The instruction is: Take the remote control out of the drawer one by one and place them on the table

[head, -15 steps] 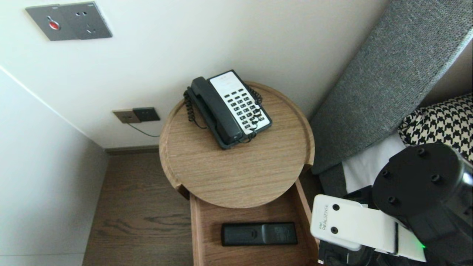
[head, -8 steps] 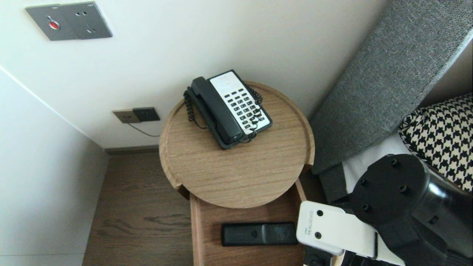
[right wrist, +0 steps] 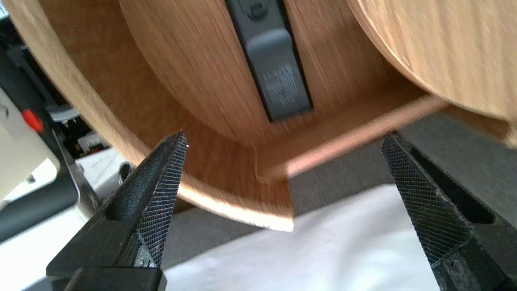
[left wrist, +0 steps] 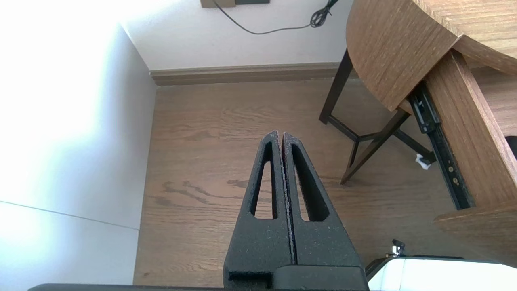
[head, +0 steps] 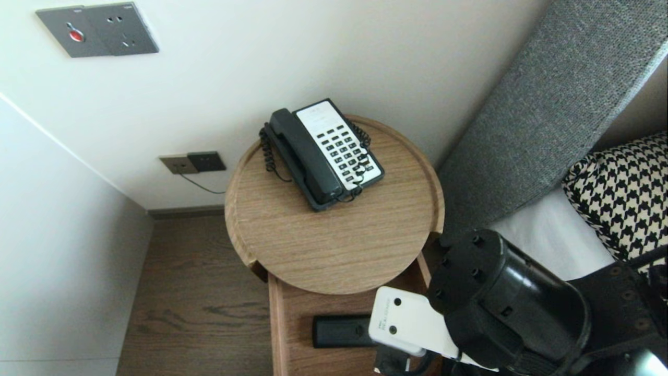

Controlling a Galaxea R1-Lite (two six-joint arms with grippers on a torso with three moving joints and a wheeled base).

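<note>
Right gripper (right wrist: 282,139), fingers wide apart, sits farther toward nine o'clock than before, its arm now covering the three-o'clock end of the remote (head: 340,330); left gripper (left wrist: 281,135) pinched together.

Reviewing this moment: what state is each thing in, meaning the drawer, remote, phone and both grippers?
drawer: pulled open beneath the round table top.
remote: lying flat in the drawer, not gripped.
telephone handset: resting on its cradle, coiled cord attached.
right gripper: open, empty, at the drawer's corner, short of the remote.
left gripper: shut, empty, hanging over the floor beside the table.
</note>
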